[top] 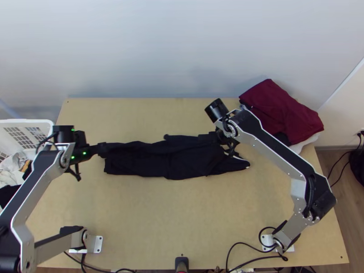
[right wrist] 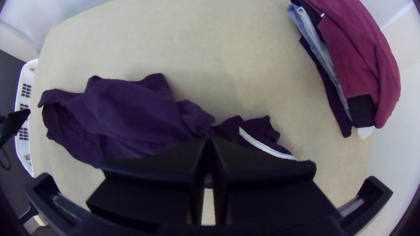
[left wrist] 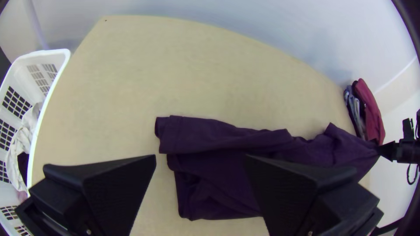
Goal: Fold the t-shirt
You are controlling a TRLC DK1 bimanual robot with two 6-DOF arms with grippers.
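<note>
Dark tee (top: pixel 168 159) lies lengthwise, rumpled, across mid tbl (top: pixel 159 209). R gripper (top: pixel 205 138): closed, bunched bit of tee pinched betw. tips. L gripper (top: pixel 98 149): wide open, nil held, nr tee's L end. Maroon cloth (top: pixel 282 111) atop clothes pile, far R corner. White basket (top: pixel 29 121) L of tbl.

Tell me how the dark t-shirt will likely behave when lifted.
The t-shirt is probably floppy, since its cloth bunches and wrinkles where the right claw pinches it. It would likely sag from that pinch, and its loosely overlapping layers may slip open.
</note>
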